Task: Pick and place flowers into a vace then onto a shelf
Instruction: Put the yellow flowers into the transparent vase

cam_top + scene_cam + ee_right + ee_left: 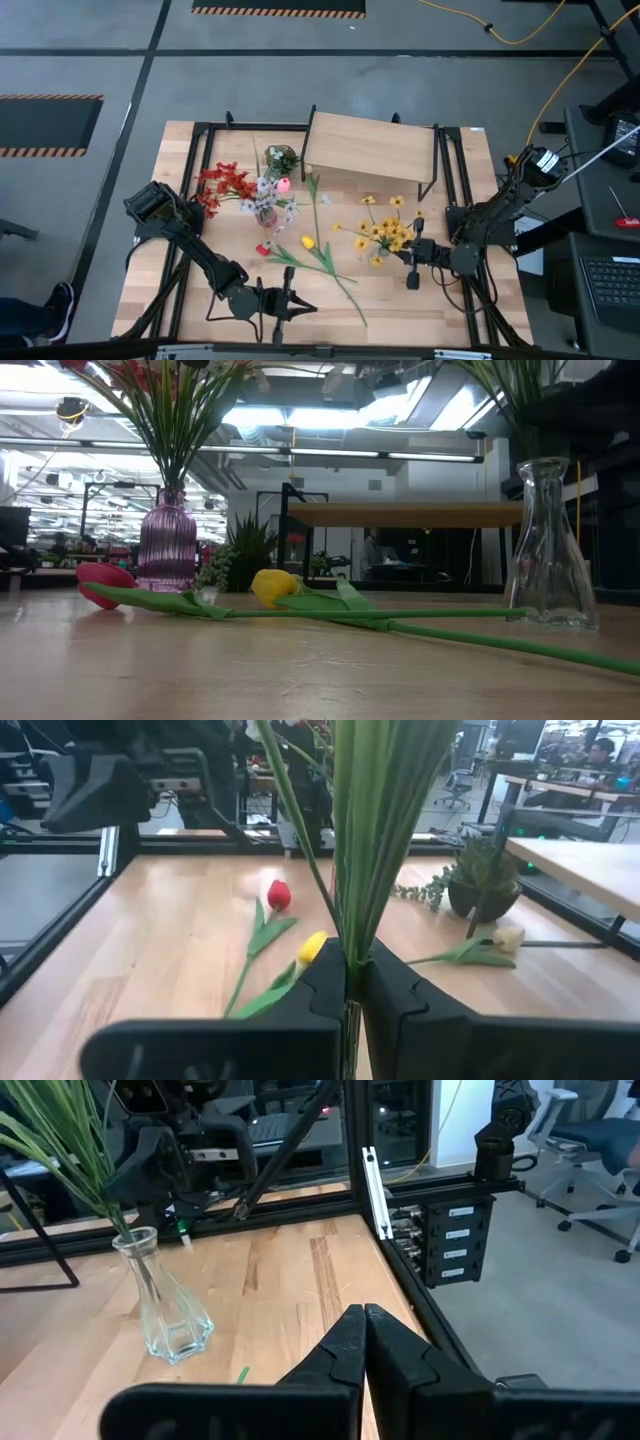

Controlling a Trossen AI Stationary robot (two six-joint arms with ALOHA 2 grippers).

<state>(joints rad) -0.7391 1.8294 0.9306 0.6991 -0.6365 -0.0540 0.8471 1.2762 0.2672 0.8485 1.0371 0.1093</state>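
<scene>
Right gripper (352, 982) is pinching yellow flowers (385, 232) stems over clear vase (549, 545); stems risking slipping, tipping it. Left gripper (364, 1342) is pressed together, lower centre.

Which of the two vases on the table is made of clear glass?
The clear vase holding the yellow flowers, gripped at their stems by the right gripper. The other vase is purple ribbed glass.

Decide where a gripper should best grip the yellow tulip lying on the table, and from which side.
Grip the yellow tulip on its bare stem, beyond the leaves, coming from straight above. It lies flat on the table, and the stem is thin and firmer than the bud.
</scene>
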